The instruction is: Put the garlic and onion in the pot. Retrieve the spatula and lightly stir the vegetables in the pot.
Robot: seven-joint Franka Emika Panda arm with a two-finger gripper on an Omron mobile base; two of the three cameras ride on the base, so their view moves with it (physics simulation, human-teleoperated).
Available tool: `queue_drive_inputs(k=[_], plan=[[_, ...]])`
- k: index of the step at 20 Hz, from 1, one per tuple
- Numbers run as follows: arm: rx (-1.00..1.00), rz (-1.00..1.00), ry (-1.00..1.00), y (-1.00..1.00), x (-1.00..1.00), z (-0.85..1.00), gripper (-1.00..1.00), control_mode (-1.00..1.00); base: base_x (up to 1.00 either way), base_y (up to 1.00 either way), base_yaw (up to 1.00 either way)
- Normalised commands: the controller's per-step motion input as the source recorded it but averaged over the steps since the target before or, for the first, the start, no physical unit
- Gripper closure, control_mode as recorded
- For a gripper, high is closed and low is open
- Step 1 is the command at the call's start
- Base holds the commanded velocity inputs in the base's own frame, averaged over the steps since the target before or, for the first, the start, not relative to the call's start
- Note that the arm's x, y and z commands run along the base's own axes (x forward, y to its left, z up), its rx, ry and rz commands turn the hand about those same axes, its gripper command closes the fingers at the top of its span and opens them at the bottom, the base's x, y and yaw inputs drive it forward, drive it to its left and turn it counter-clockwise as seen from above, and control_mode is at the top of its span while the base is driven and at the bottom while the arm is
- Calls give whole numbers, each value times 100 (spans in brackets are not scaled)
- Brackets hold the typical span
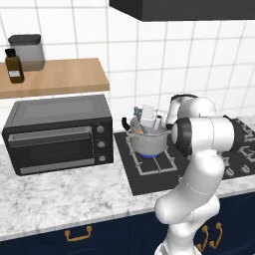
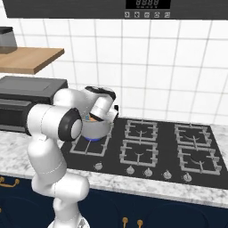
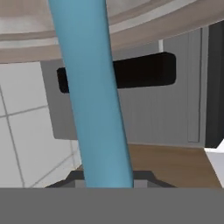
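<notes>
Currently the gripper [image 1: 149,118] sits over the pot [image 1: 148,141], jaws closed tight on the spatula [image 3: 94,96]; in the hand view its teal handle runs bottom to top right through the centre of the frame, tilted slightly. In the left base view the hand hangs just above the pot's mouth, with a bit of teal [image 1: 136,110] poking up at the pot's left rim. The pot stands on the single left burner of the stove [image 2: 178,147], a blue flame under it. In both base views an orange-brown patch shows inside the pot, likely the onion [image 2: 92,118], partly hidden by the wrist. Garlic: can't tell from these frames. Left of the stove a black toaster oven [image 1: 57,132] sits on the marble tabletop [image 1: 60,196], well apart from the pot. Above it a wooden shelf [image 1: 60,77] carries a brown bottle [image 1: 14,65] and a dark-lidded canister [image 1: 27,50]. White tile wall behind, hood [image 2: 147,8] overhead.
</notes>
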Motion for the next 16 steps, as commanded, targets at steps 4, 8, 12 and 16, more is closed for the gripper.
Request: queue_drive_inputs(k=[4,8,12,16], plan=[[2,-9,1,-2,-1,4,100,-100,0,0,0],[-13,-3,0,-18,0,-30,100,-100,0,0,0],[-37,-1,-11,-18,-4,-26,100,-100,0,0,0],[-25,-6,-13,-28,-29,11,100,-100,0,0,0]])
